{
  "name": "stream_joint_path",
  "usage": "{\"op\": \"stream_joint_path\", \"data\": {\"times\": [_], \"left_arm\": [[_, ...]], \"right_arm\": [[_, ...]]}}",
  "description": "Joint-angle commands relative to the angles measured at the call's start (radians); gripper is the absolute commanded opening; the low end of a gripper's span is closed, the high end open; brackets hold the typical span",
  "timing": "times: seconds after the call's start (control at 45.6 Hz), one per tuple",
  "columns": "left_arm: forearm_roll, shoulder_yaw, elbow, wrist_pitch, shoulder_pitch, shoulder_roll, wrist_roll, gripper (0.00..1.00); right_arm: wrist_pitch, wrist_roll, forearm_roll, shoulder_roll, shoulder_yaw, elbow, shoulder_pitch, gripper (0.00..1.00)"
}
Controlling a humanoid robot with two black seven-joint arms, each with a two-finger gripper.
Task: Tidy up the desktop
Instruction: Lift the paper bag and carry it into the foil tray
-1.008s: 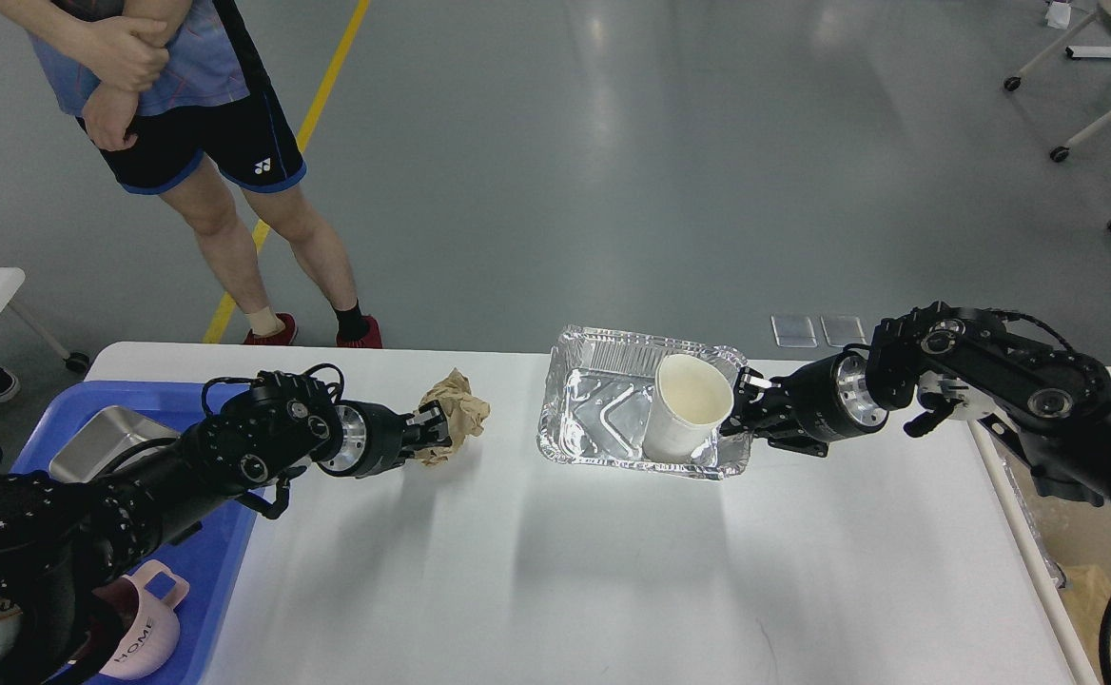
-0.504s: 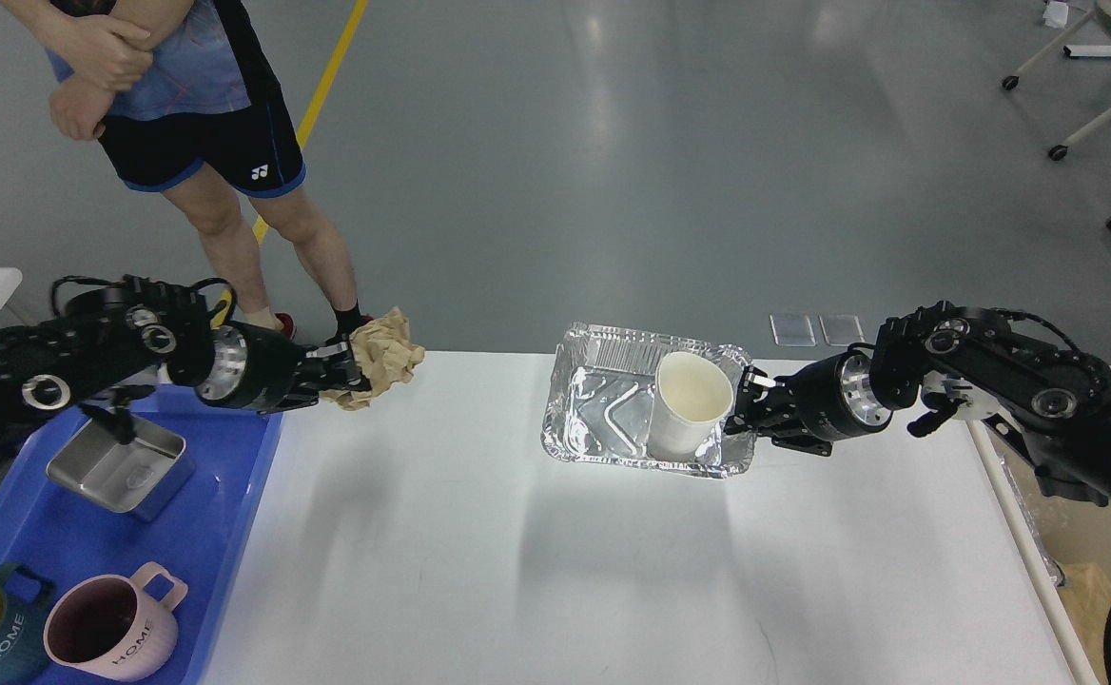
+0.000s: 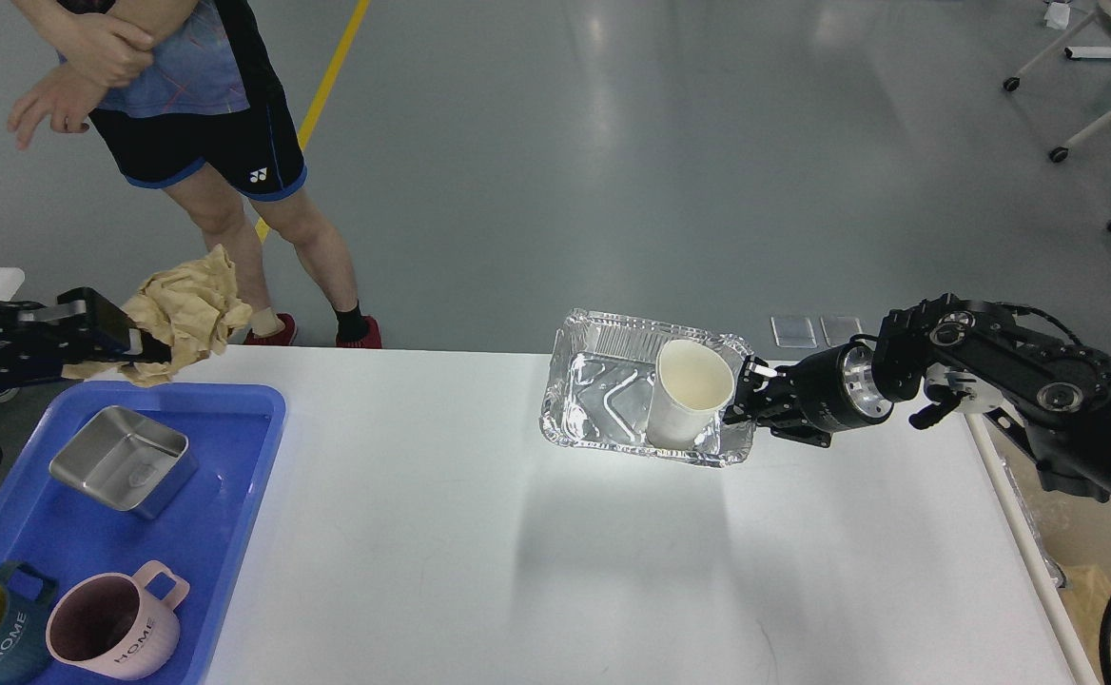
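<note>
Worktop (image 3: 536,571): wide smooth white desktop filling lower frame | right claw (image 3: 738,407) clamped on crinkled silver foil tray's (image 3: 603,404) edge, centre right, white paper cup (image 3: 684,407) inside, lifted | left claw (image 3: 132,344) gripping crumpled brown paper wad (image 3: 189,309), upper left | step: clearing rubbish | next: probably carry to beige bin (image 3: 1088,561), lower right.
</note>
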Motion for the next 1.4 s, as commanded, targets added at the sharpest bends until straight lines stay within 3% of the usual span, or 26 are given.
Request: {"op": "stream_joint_path", "data": {"times": [0.0, 0.175, 0.329, 0.482, 0.68, 0.855, 1.008, 1.293, 1.337, 1.381], "left_arm": [[-0.002, -0.05, -0.024, -0.065, 0.001, 0.098, -0.005, 0.02], [-0.002, -0.083, -0.024, -0.049, -0.001, 0.06, 0.005, 0.03], [-0.001, -0.083, -0.016, 0.03, -0.021, -0.127, 0.013, 0.03], [0.014, -0.08, 0.05, 0.12, -0.042, -0.402, 0.084, 0.04], [0.071, -0.063, 0.273, 0.186, -0.025, -0.802, 0.117, 0.05], [0.122, -0.014, 0.516, 0.189, -0.01, -1.042, 0.117, 0.07], [0.119, -0.008, 0.657, 0.192, 0.03, -1.169, 0.105, 0.07], [0.117, -0.01, 0.732, 0.223, 0.077, -1.266, 0.102, 0.08], [0.116, -0.01, 0.737, 0.226, 0.079, -1.278, 0.102, 0.12], [0.116, -0.013, 0.738, 0.232, 0.079, -1.289, 0.104, 0.22]], "right_arm": [[0.0, 0.001, 0.0, 0.002, 0.0, 0.0, 0.0, 0.0], [0.0, 0.001, 0.0, 0.005, 0.0, -0.004, -0.002, 0.0], [0.0, 0.001, 0.0, 0.01, 0.0, -0.004, -0.002, 0.0], [0.0, 0.001, 0.0, 0.01, 0.002, -0.002, 0.0, 0.0], [0.0, 0.001, 0.0, 0.01, 0.011, 0.0, 0.001, 0.0], [0.0, 0.001, 0.0, 0.004, 0.011, 0.001, -0.002, 0.0], [0.0, 0.001, 0.001, 0.0, 0.012, 0.004, 0.0, 0.0], [0.0, 0.001, 0.001, 0.0, 0.012, 0.01, -0.002, 0.0], [0.0, 0.0, 0.001, 0.0, 0.012, 0.01, -0.002, 0.0], [0.0, 0.001, 0.001, 0.0, 0.012, 0.01, -0.002, 0.0]]}}
